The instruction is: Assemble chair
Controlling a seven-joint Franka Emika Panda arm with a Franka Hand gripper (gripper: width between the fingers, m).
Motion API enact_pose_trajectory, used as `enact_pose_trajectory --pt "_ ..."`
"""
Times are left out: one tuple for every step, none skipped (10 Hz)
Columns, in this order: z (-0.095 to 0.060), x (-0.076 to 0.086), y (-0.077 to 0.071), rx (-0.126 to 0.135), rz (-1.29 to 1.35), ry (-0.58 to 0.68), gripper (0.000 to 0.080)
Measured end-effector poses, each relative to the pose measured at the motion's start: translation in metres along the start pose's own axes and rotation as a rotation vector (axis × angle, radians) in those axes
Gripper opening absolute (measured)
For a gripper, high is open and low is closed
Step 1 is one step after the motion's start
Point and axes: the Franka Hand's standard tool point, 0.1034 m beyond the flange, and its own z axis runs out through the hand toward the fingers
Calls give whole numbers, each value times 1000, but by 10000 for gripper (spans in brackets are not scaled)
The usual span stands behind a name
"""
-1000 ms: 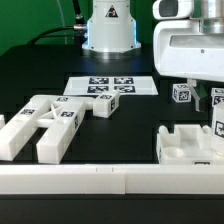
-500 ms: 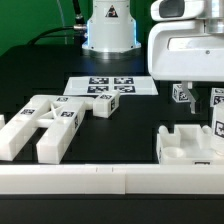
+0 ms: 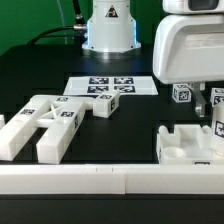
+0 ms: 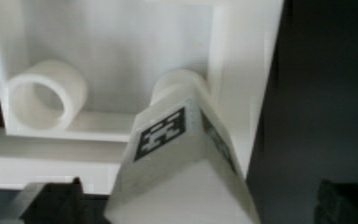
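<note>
My gripper (image 3: 208,106) hangs at the exterior view's right, over a chunky white seat block (image 3: 182,146) with a recess. An upright white chair piece with a tag (image 3: 218,126) stands in that block, right under the hand. In the wrist view this tagged piece (image 4: 172,140) rises between my two dark fingers (image 4: 51,200), with a gap on each side, so my gripper (image 4: 194,205) is open around it. The recess holds a round white socket (image 4: 44,98). A slotted white chair panel (image 3: 45,122) and a short bar (image 3: 103,106) lie at the exterior view's left.
The marker board (image 3: 112,86) lies flat at the table's middle back. A small loose tagged cube (image 3: 182,93) sits behind the seat block. A long white ledge (image 3: 100,181) runs along the front edge. The arm's white base (image 3: 110,25) stands at the back.
The hand has shifted slightly over the upright piece, first toward the exterior view's left, then back and a little lower. The parts on the table have not moved.
</note>
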Motion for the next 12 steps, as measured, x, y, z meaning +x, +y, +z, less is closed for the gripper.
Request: enact_pose_trajectory --pt "0 0 0 0 -70 -1 649" --pt "1 -1 0 0 -146 -2 649" --pt "2 -1 2 -1 -229 -3 649" --pt "2 -1 4 -1 -329 -3 649" --pt "2 -2 5 -1 -365 -4 649" --pt "2 -2 5 -1 -363 -4 604" --pt "2 -2 5 -1 -363 -4 604" --pt "2 -2 5 -1 -363 -5 454" --pt "2 -2 5 -1 -361 -5 315" --pt "3 -2 5 -1 -331 -5 288" --pt "3 -2 5 -1 -332 -5 288" --pt "3 -2 5 3 -287 -4 288"
